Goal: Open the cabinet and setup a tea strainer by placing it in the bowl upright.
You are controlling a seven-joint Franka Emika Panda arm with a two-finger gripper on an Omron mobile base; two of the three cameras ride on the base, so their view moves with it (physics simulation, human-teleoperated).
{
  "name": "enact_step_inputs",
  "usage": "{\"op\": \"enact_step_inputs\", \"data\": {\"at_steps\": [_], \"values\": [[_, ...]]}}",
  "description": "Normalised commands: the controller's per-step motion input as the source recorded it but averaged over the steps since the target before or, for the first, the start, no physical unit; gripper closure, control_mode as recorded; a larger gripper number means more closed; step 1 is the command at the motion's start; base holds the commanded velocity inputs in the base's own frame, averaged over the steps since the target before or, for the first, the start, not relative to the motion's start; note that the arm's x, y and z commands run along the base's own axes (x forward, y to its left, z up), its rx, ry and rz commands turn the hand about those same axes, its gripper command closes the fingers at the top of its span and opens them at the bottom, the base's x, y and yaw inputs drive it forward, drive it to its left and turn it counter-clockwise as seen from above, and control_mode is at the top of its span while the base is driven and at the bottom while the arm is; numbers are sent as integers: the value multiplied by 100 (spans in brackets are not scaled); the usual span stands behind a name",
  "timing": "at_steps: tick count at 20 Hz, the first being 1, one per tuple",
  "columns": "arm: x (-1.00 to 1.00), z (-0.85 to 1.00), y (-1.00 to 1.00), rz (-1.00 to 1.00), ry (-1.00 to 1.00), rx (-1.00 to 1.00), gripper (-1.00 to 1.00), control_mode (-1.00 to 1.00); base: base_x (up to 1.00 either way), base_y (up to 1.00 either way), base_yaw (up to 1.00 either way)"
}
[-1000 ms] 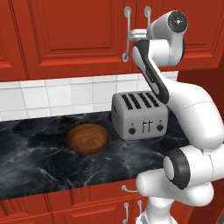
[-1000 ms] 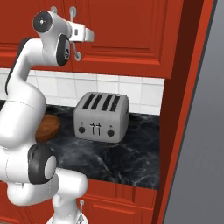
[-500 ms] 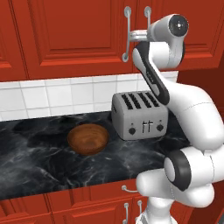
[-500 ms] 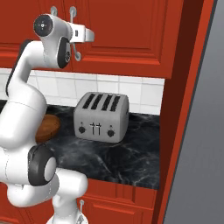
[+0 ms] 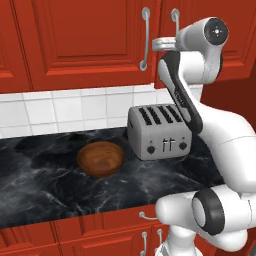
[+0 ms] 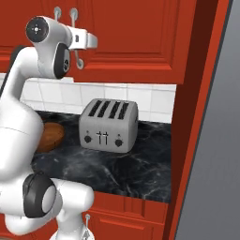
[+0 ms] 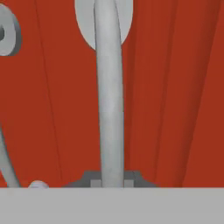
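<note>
The red wall cabinet [image 5: 85, 40] [image 6: 140, 33] hangs above the counter, and its right door is slightly open, the left one closed. My gripper [image 5: 161, 44] [image 6: 89, 41] is raised to the right door's long silver handle [image 5: 175, 17]. In the hand view that handle [image 7: 109, 96] runs straight up the middle, and my gripper [image 7: 111, 180] has a dark fingertip pressed on each side of it, shut on the handle. The brown wooden bowl [image 5: 100, 159] [image 6: 50, 136] sits empty on the black counter, left of the toaster. The tea strainer is out of view.
A silver four-slot toaster [image 5: 159, 132] [image 6: 108, 125] stands on the marble counter [image 5: 40, 175] below my hand. The left door's handle [image 5: 145, 37] [image 7: 8, 166] hangs close beside it. A tall red side panel [image 6: 197, 117] bounds the counter on the right.
The arm's upper joint has shifted slightly right and down; the gripper stays at the right door's handle. The right door has started to swing open.
</note>
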Motion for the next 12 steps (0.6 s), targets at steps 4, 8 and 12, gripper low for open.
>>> {"op": "enact_step_inputs", "data": {"at_steps": [4, 8, 12], "values": [[-99, 32, -22, 0, 3, 0, 100, -100, 0, 0, 0], [-100, 7, -66, 0, 0, 2, 100, -100, 0, 0, 0], [-100, 10, -64, 0, 0, 3, 100, -100, 0, 0, 0]]}}
